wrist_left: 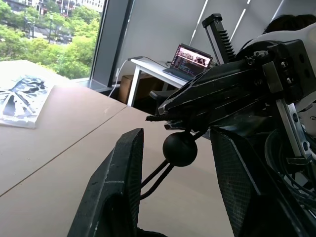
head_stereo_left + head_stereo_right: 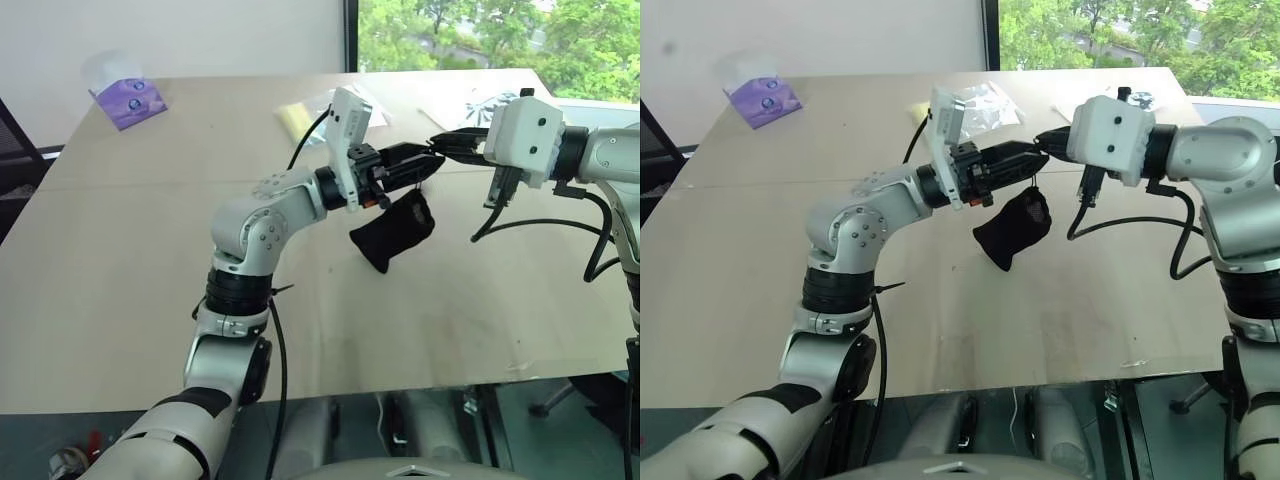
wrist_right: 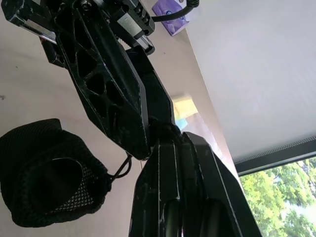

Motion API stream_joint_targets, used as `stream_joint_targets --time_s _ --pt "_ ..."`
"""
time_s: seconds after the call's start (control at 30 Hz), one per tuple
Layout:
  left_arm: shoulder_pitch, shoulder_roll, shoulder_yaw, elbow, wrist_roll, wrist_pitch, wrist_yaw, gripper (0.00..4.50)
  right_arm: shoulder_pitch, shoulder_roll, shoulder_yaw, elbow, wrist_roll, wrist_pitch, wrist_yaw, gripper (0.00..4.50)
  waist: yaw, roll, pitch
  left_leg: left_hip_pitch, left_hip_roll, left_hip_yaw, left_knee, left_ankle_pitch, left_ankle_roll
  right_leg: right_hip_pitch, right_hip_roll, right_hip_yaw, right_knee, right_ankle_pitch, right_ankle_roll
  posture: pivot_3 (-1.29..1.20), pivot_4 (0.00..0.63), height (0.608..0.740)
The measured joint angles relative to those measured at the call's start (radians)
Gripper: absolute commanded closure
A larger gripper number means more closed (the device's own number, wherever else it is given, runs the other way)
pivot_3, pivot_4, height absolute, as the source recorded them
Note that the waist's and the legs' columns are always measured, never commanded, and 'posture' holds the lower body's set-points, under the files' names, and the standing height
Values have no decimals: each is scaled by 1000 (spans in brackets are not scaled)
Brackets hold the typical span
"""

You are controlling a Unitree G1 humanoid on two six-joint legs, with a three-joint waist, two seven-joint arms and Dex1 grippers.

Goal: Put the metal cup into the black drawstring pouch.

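Two grippers, black drawstring pouch [image 2: 394, 231] hanging beneath

The near half of the table [image 2: 120, 330] lies bare from its left edge across to its right edge, so a hand could sweep there freely. Above the table's middle the way is crowded: the left gripper [image 2: 425, 165] and the right gripper [image 2: 440, 145] meet tip to tip, with the black drawstring pouch [image 2: 393, 232] hanging just beneath them on its cord, blocking any pass between the arms. Toward the far left corner sits a purple packet [image 2: 128, 100]. Along the far edge lie a yellow item [image 2: 293, 120] and clear plastic bags [image 2: 985, 100], narrowing room there.
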Motion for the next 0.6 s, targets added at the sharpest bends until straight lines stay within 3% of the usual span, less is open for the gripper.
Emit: stream_joint_targets --time_s 0.03,0.13,0.43,0.6 --pt "0 1 -2 0 0 0 -5 3040 0 0 0 0 0 0 0 4500 0 0 0 0 0 0 0 0 0 0 0 0 0 0 0 0 150 740" --pt "0 2 -7 0 1 -2 -13 4329 0 0 0 0 0 0 4 4500 0 0 0 0 0 0 0 0 0 0 0 0 0 0 0 0 150 740" --pt "2 11 -27 -2 10 -9 -28 4358 -1 0 0 10 -10 10 -14 4500 0 0 0 0 0 0 0 0 0 0 0 0 0 0 0 0 150 740" --pt "81 48 -73 0 71 -44 -42 4358 -84 1 -57 238 -46 56 -143 4500 0 0 0 0 0 1 0 0 0 0 0 1 0 0 0 0 150 740"
